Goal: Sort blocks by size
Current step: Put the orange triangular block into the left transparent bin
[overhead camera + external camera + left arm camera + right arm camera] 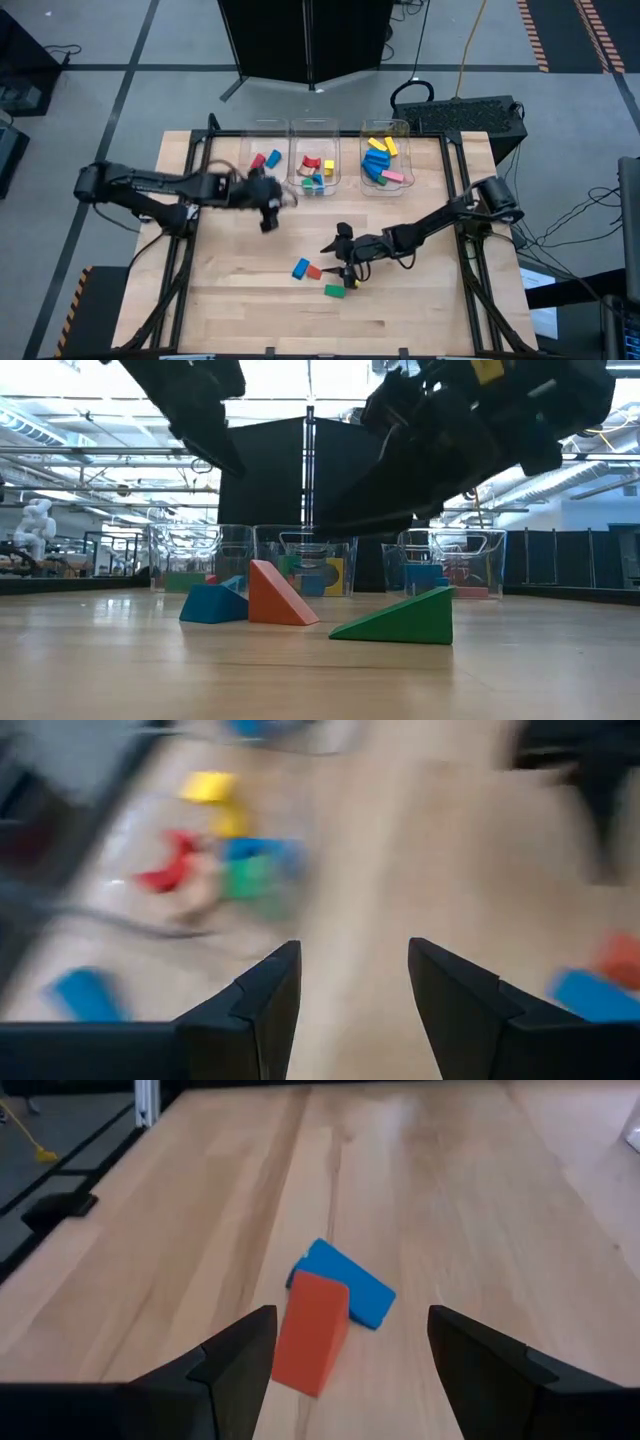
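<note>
high: overhead, straight down | low: tabletop level | wrists: forward

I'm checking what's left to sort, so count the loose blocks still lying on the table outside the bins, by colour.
Blue block: 1
Orange-red block: 1
Green block: 1
Total: 3 loose blocks on the table, all near the right gripper.
</note>
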`<action>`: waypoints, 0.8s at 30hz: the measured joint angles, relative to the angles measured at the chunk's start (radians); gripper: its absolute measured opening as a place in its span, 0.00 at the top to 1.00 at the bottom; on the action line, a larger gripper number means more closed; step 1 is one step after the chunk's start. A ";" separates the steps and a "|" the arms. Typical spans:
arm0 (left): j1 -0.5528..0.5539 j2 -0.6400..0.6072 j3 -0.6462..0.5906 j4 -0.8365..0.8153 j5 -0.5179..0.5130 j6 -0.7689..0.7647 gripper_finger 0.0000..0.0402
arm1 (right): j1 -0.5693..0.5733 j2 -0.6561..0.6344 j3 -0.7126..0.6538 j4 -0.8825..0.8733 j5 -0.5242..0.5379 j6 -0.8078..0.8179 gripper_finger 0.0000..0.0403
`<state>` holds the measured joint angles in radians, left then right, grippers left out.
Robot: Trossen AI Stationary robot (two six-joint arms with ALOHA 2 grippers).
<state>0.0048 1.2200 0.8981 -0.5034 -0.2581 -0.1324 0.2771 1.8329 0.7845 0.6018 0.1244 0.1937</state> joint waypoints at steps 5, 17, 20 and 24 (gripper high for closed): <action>-0.189 0.034 -0.046 0.090 -0.017 -0.207 0.54 | 0.000 0.003 0.000 -0.020 0.004 -0.003 0.38; -0.441 0.318 -0.054 0.224 -0.088 -0.591 0.54 | 0.000 -0.005 0.002 -0.017 0.005 0.042 0.38; -0.450 0.380 -0.054 0.280 -0.088 -0.652 0.54 | 0.000 -0.005 0.002 -0.014 0.002 0.075 0.38; -0.452 0.437 -0.054 0.364 -0.083 -0.700 0.54 | 0.005 0.002 0.002 -0.012 0.007 0.115 0.38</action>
<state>-0.4477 1.6573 0.8440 -0.1393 -0.3413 -0.8329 0.2823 1.8350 0.7860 0.5902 0.1313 0.3092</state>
